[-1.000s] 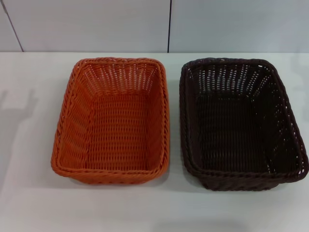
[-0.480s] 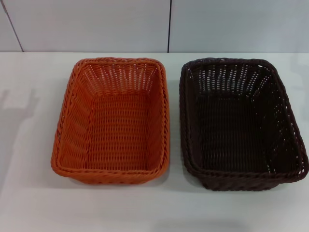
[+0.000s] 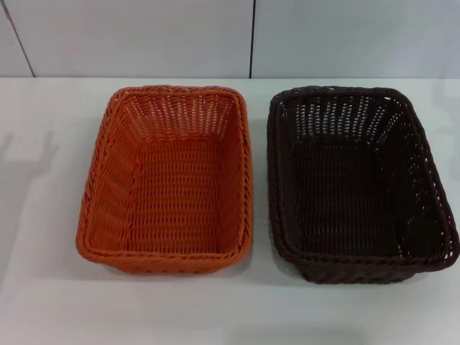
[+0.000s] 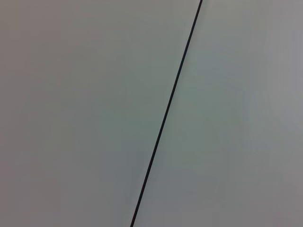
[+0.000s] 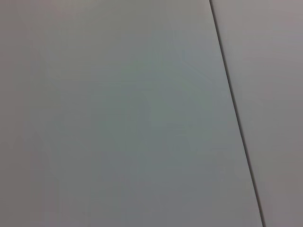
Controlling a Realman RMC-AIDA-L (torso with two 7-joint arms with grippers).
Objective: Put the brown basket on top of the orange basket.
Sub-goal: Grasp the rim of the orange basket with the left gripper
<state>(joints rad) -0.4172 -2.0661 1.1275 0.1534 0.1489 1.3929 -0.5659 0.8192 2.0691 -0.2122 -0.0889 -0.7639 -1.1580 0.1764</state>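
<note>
the brown basket [image 3: 359, 183] is sitting upright on the white table [image 3: 43, 287], just beside the orange basket [image 3: 169, 180], rims nearly touching. neither gripper is showing, so i'm unable to tell their grip. lifting by one rim is risking tilting or nudging the orange one.

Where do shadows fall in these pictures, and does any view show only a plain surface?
Head view: soft shadows lie on the white table under the near edges of the orange basket and the brown basket, and a faint grey shadow marks the table's left side. Left wrist and right wrist views: only a plain pale panel with one dark seam, evenly lit.
</note>
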